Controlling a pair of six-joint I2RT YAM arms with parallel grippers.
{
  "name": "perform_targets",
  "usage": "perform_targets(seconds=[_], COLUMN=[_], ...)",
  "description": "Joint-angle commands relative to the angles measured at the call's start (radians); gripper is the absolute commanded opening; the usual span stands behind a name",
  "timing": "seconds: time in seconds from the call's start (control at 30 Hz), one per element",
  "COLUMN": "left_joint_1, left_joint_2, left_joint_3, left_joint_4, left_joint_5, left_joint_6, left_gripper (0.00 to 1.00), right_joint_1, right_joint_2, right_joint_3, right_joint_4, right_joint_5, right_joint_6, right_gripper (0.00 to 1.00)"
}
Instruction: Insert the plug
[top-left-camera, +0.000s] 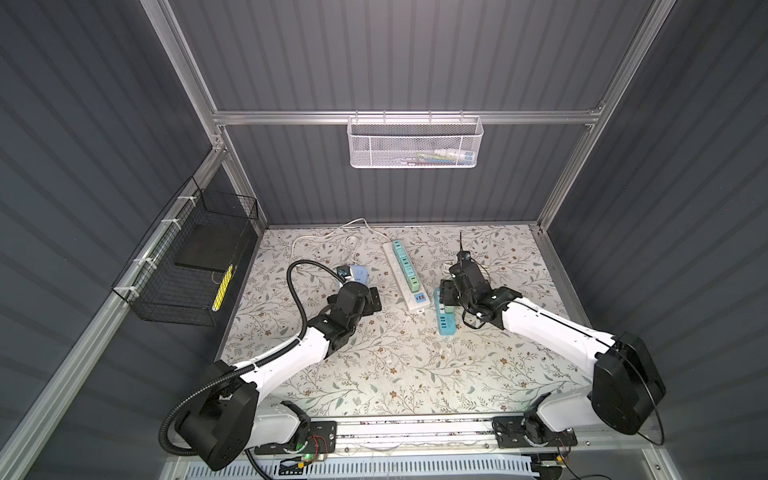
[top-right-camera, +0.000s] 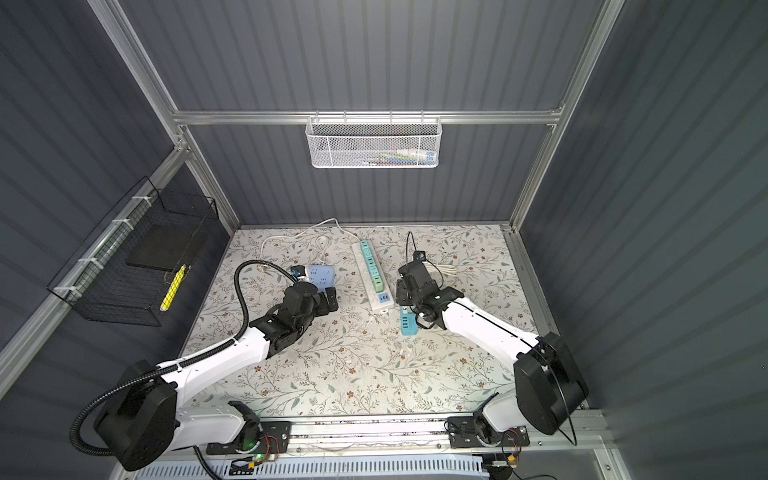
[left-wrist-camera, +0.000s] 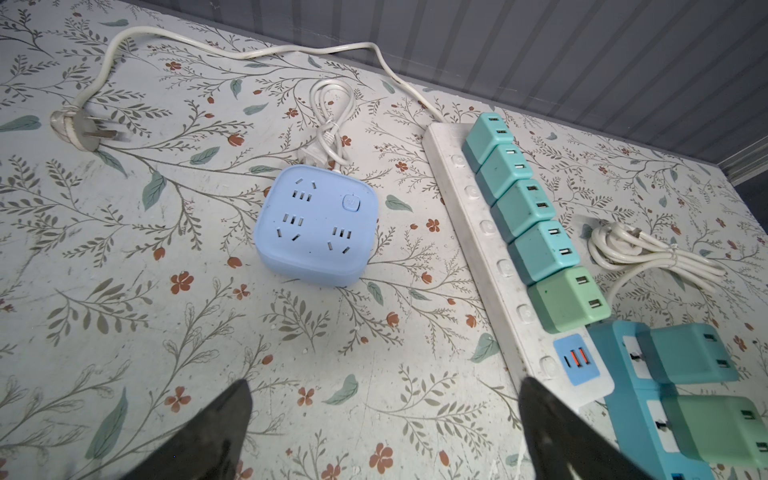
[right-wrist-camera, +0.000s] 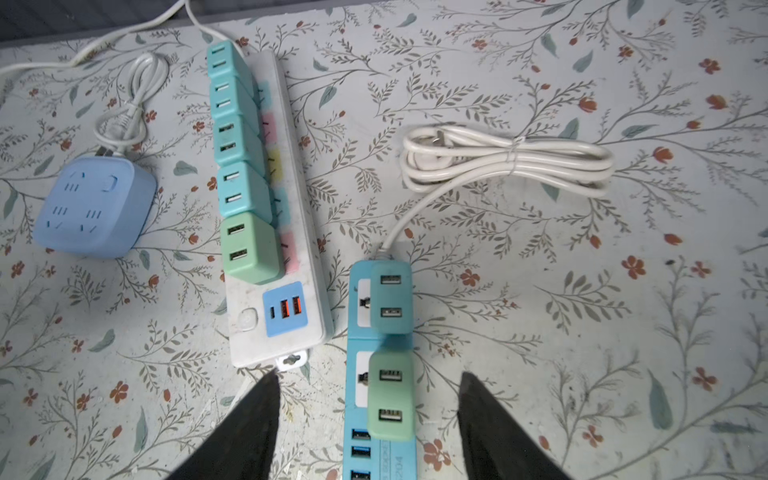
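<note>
A pale green plug (right-wrist-camera: 390, 395) stands on the blue power strip (right-wrist-camera: 353, 336), on the socket beside its USB ports. A teal plug (right-wrist-camera: 390, 297) sits on the socket beyond it. My right gripper (right-wrist-camera: 369, 374) is open, with one finger on each side of the green plug and a gap to both. In both top views it (top-left-camera: 446, 297) hovers over the far end of that strip (top-left-camera: 445, 322). My left gripper (left-wrist-camera: 384, 381) is open and empty above bare table, left of the white strip (left-wrist-camera: 469, 216).
The long white strip (right-wrist-camera: 299, 208) carries several teal and green plugs. A light-blue cube socket (left-wrist-camera: 318, 226) lies to its left, a coiled white cord (right-wrist-camera: 507, 160) to its right. A black wire basket (top-left-camera: 187, 266) hangs on the left wall, a white mesh basket (top-left-camera: 415, 141) on the back rail.
</note>
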Motion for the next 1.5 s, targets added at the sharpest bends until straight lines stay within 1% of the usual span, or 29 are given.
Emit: perform_targets(seconds=[0.0,0.3,0.6,0.73,0.9,0.97,1.03,1.13,1.2,1.27,1.47], left_joint_1=[0.007,0.009,0.009,0.009,0.010,0.011,0.011,0.012,0.012,0.013,0.020], left_joint_2=[-0.018,-0.008,-0.025,-0.029,-0.020,-0.021,-0.024,-0.029,-0.033,-0.037,-0.054], left_joint_3=[0.033,0.050,0.026,0.025,0.029,0.031,0.031,0.032,0.035,0.038,0.068], left_joint_4=[-0.017,-0.040,-0.044,-0.038,-0.031,-0.032,-0.031,-0.031,-0.031,-0.033,-0.054], left_joint_5=[-0.004,-0.010,-0.017,-0.018,-0.010,-0.008,-0.011,-0.014,-0.016,-0.018,-0.036], left_joint_6=[0.005,0.000,-0.012,-0.008,-0.007,-0.007,-0.005,0.000,0.005,0.010,0.039], left_gripper=[1.00,1.00,1.00,1.00,1.00,1.00,1.00,1.00,1.00,1.00,1.00], right_joint_1=[-0.039,-0.069,-0.080,-0.080,-0.080,-0.080,-0.079,-0.059,-0.046,-0.030,-0.003], right_joint_2=[0.008,0.046,0.107,0.087,0.072,0.047,0.031,0.018,0.018,0.029,0.111], right_joint_3=[-0.029,-0.085,-0.112,-0.127,-0.100,-0.091,-0.071,-0.043,-0.041,-0.039,-0.040], right_joint_4=[-0.059,-0.054,-0.030,-0.024,-0.051,-0.056,-0.080,-0.115,-0.118,-0.120,-0.120], right_joint_5=[-0.039,-0.084,-0.075,-0.077,-0.099,-0.120,-0.139,-0.135,-0.156,-0.155,-0.215], right_joint_6=[0.001,0.012,0.019,0.020,0.010,0.003,-0.004,-0.011,-0.018,-0.022,-0.019], right_gripper=[0.69,0.67,0.65,0.63,0.63,0.65,0.70,0.76,0.79,0.82,0.86])
